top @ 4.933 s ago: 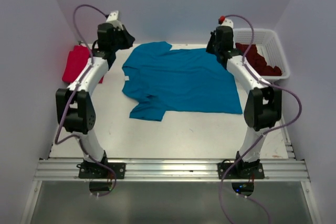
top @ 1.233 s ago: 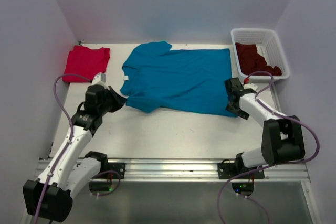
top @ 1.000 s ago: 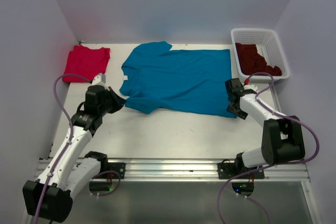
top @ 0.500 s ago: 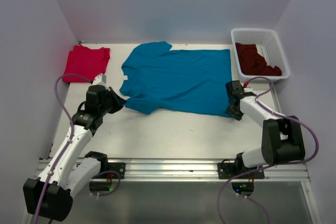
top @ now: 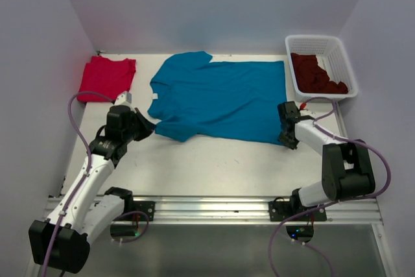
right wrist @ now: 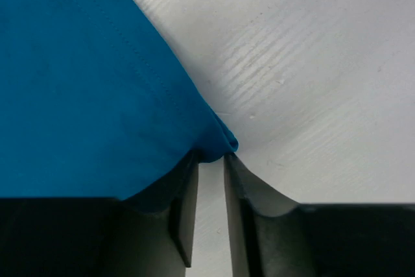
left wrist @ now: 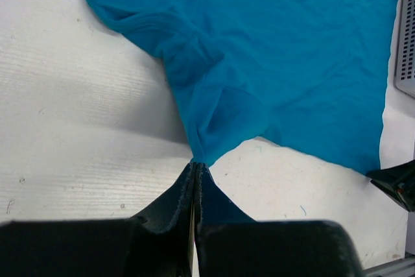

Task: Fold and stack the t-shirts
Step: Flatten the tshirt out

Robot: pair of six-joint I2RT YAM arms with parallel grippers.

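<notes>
- Left claw (left wrist: 195,168): fingers pressed tight together, a bunched point of the teal shirt (top: 220,98) nipped right at the tips.
- That pinch is on the shirt's near left corner, at the sleeve end, and the cloth puckers into folds running up from it.
- Right claw (right wrist: 207,160): fingers only a thin slit apart, the shirt's near right hem corner sitting right at their tips.
- The corner curls over the mouth of that slit. Whether it is truly pinched, I cannot tell.
- So there is a claw at each near corner of the teal shirt, the right one low at the table (top: 214,160), the left one held well above it.
- The shirt itself lies spread flat, collar end to the left, hem to the right.
- Red shirt (top: 107,77): folded, lying apart from the teal shirt, off its far left end.
- Basket (top: 343,56): off the teal shirt's far right corner, close beside the hem.
- Maroon shirts (top: 316,74): heaped loose inside that basket.
</notes>
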